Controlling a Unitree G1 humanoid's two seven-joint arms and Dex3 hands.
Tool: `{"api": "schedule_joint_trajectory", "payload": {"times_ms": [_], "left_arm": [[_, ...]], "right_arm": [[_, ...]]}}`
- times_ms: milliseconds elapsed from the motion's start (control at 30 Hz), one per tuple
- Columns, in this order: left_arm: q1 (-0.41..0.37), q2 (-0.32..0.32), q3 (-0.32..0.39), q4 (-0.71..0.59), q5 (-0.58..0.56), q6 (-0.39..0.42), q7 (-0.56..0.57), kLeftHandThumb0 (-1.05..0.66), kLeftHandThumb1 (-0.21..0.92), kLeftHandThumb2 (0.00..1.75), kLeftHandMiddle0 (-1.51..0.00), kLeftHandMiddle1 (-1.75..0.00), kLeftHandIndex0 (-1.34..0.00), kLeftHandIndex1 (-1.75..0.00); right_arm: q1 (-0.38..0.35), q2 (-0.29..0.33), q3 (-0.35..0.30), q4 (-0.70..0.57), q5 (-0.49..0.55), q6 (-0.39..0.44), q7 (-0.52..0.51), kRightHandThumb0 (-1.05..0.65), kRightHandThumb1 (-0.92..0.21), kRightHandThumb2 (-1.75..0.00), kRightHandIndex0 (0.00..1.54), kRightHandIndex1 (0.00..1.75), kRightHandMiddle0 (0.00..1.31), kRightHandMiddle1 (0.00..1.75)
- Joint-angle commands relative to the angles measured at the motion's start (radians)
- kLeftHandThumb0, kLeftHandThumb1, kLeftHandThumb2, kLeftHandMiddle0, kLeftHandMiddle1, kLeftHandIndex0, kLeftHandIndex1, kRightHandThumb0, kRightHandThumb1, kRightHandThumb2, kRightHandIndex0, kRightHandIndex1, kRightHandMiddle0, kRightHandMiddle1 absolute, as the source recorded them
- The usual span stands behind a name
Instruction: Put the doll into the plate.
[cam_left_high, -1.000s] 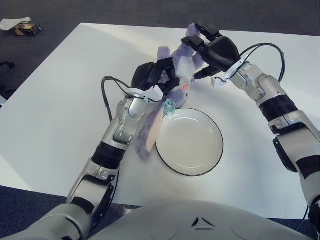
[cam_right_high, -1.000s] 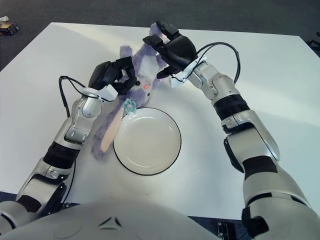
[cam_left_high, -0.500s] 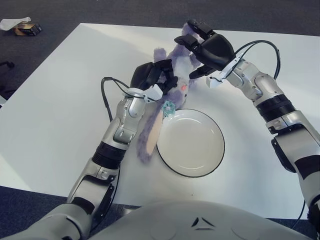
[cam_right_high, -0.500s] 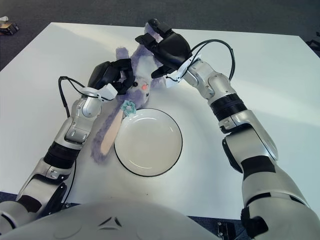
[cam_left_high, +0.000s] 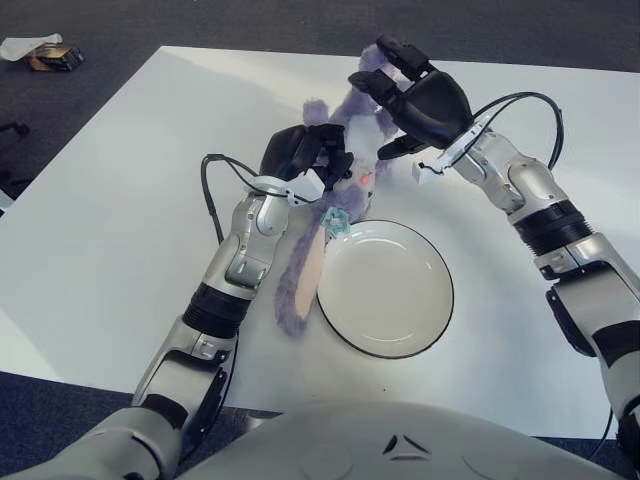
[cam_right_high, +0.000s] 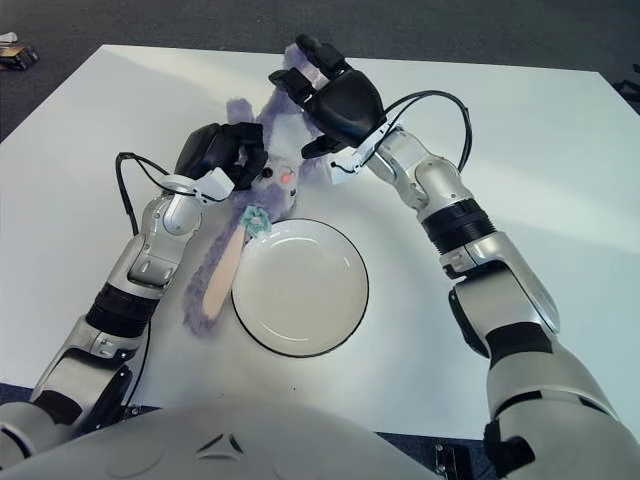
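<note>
Since a second ago the doll (cam_left_high: 340, 165) has stayed about where it was, and the plate (cam_left_high: 385, 288) now shows slightly further right and lower in the left eye view; the doll's long ear or limb trails down along the plate's left rim as before.

Left robot hand (cam_left_high: 305, 152) has its dark fingers curled around the middle of the purple plush doll, gripping it from the left; right robot hand (cam_left_high: 410, 95) is open at the doll's upper end, its fingers (cam_right_high: 318, 62) spread over the purple fur at the far side; between the two hands the doll is stretched at a slant, its face with a small pink-red spot turned toward the plate.

Purple doll sits beyond and to the left of the white, dark-rimmed plate, not in it; a small teal ornament (cam_left_high: 338, 221) on the doll hangs just at the plate's upper-left rim; whether the trailing part touches the rim I cannot tell.

White desk (cam_left_high: 120, 200) carries the plate; a small dark box with crumpled paper (cam_left_high: 45, 52) lies on the floor past the desk's far left corner.
</note>
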Motion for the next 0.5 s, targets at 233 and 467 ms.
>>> {"api": "schedule_joint_trajectory", "payload": {"times_ms": [233, 467], "left_arm": [[0.012, 0.014, 0.006, 0.033, -0.007, -0.036, 0.005, -0.76, 0.92, 0.99, -1.43, -1.75, -1.21, -1.75], [0.009, 0.015, 0.008, 0.043, 0.005, -0.023, 0.007, -0.76, 0.92, 0.99, -1.43, -1.75, -1.22, -1.75]], "right_arm": [[0.039, 0.018, -0.017, -0.042, -0.088, 0.145, -0.126, -0.77, -0.80, -0.43, 0.00, 0.00, 0.00, 0.25], [0.034, 0.011, -0.015, -0.016, -0.076, 0.131, -0.179, -0.78, -0.77, -0.40, 0.00, 0.00, 0.00, 0.24]]}}
